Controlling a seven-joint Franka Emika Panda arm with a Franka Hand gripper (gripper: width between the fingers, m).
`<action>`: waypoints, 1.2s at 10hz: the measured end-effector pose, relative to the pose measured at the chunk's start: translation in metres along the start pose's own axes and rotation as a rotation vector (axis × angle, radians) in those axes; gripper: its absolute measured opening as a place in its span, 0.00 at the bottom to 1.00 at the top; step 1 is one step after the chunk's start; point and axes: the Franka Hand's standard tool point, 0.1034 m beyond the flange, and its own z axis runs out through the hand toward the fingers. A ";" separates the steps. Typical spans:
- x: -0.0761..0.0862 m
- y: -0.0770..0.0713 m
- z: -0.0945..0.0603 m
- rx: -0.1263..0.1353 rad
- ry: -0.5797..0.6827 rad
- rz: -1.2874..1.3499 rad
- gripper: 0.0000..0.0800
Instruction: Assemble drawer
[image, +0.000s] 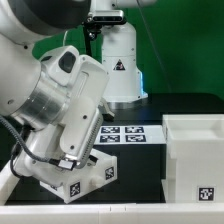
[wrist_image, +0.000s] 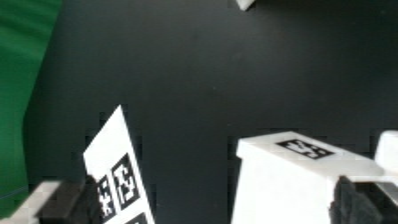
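Observation:
A small white tray (image: 90, 178) with black-and-white tags lies on the black table at the front of the exterior view's left. My gripper (image: 70, 160) hangs right over it, and the arm hides its top. In the wrist view the tray (wrist_image: 294, 180) stands between my fingertips, close to one fingertip (wrist_image: 384, 185) and well apart from the other (wrist_image: 50, 205). My gripper (wrist_image: 217, 208) is open and holds nothing. The large open-topped casing (image: 195, 150) stands at the exterior view's right. I see no second small tray.
The marker board (image: 120, 135) lies flat on the table between the tray and the casing, and also shows in the wrist view (wrist_image: 116, 170). The arm's white base (image: 120, 60) stands at the back. A green backdrop is behind it.

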 end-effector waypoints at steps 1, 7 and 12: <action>-0.002 -0.003 -0.001 0.020 -0.002 -0.002 0.81; -0.029 -0.011 -0.007 0.510 -0.006 -0.040 0.81; -0.012 -0.032 -0.016 0.641 -0.088 0.066 0.81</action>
